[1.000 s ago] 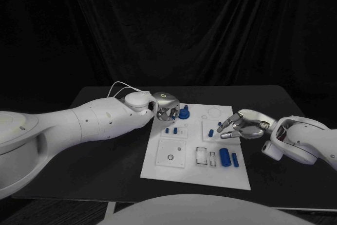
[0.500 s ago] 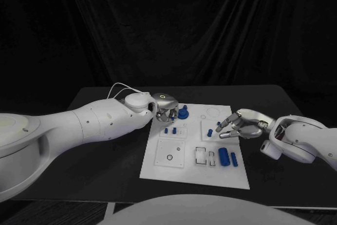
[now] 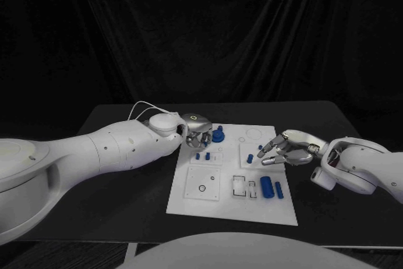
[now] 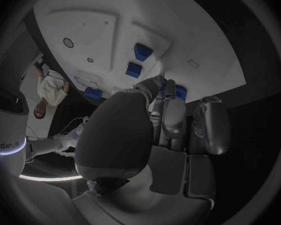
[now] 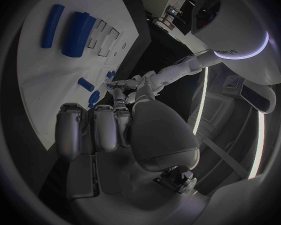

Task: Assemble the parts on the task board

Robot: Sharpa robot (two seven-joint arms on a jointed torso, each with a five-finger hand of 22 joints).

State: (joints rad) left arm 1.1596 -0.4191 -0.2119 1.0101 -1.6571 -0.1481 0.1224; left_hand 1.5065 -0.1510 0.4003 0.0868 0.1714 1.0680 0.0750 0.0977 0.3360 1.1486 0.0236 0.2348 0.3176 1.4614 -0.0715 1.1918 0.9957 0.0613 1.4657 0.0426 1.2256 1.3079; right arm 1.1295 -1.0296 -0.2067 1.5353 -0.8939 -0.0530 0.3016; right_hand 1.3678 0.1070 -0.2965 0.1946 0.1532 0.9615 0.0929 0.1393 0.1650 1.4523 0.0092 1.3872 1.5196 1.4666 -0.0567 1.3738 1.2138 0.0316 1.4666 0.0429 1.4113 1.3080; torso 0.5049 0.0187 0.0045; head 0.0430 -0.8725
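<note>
The white task board (image 3: 193,199) lies mid-table. At its far edge stands a blue stacked part (image 3: 219,134), and my left hand (image 3: 198,133) is right beside it with its fingertips (image 4: 170,87) at a separate small blue piece. Whether they grip it is hidden. Two small blue pegs (image 3: 203,156) stand just below that hand. My right hand (image 3: 286,150) hovers over the board's right edge, fingers apart and holding nothing, pointing toward a single blue peg (image 3: 251,158). A thick blue cylinder (image 3: 268,187) and a thin blue bar (image 3: 279,190) lie in the near right part of the board.
The board (image 5: 47,75) has a square plate with a ring hole (image 3: 204,188) and rectangular slots (image 3: 241,187) near its front. Black table (image 3: 126,187) lies bare to the left and right of the board. A black curtain closes off the back.
</note>
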